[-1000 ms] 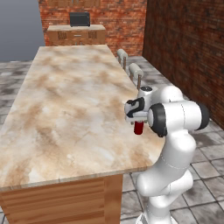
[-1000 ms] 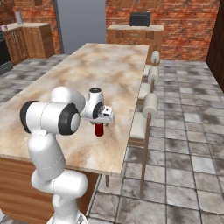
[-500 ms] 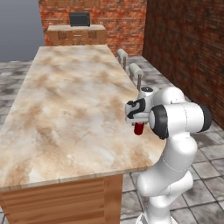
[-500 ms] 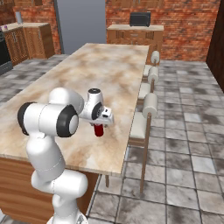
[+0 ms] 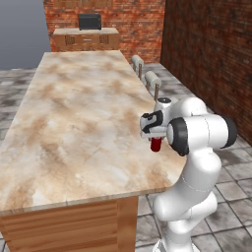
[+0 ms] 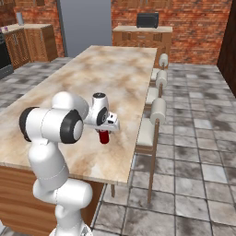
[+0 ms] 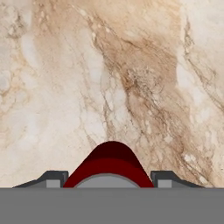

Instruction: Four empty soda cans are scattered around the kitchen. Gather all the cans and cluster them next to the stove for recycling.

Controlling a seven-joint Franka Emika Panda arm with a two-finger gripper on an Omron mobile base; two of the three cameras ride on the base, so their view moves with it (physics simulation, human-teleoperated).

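A red soda can (image 5: 156,146) stands upright on the beige marbled island counter (image 5: 74,123), close to its right edge. My gripper (image 5: 155,141) reaches down over the can, its jaws shut on the can's sides. In the right base view the same can (image 6: 104,137) sits under the gripper (image 6: 104,131). In the hand view the can's red top (image 7: 111,162) fills the gap between my fingertips (image 7: 54,178), the gripper (image 7: 109,179) centred on it. A dark appliance (image 6: 2,57) is cut off at the far left; I cannot tell if it is the stove.
Stools (image 6: 156,113) line the island's right side, just beyond the can. A black microwave (image 6: 147,20) sits on a wooden cabinet at the back wall. A brick wall (image 5: 211,54) runs along the right. The counter's near edge (image 5: 74,199) is close.
The jaws have closed from wide open onto the red can. The arm and the can have stayed in place.
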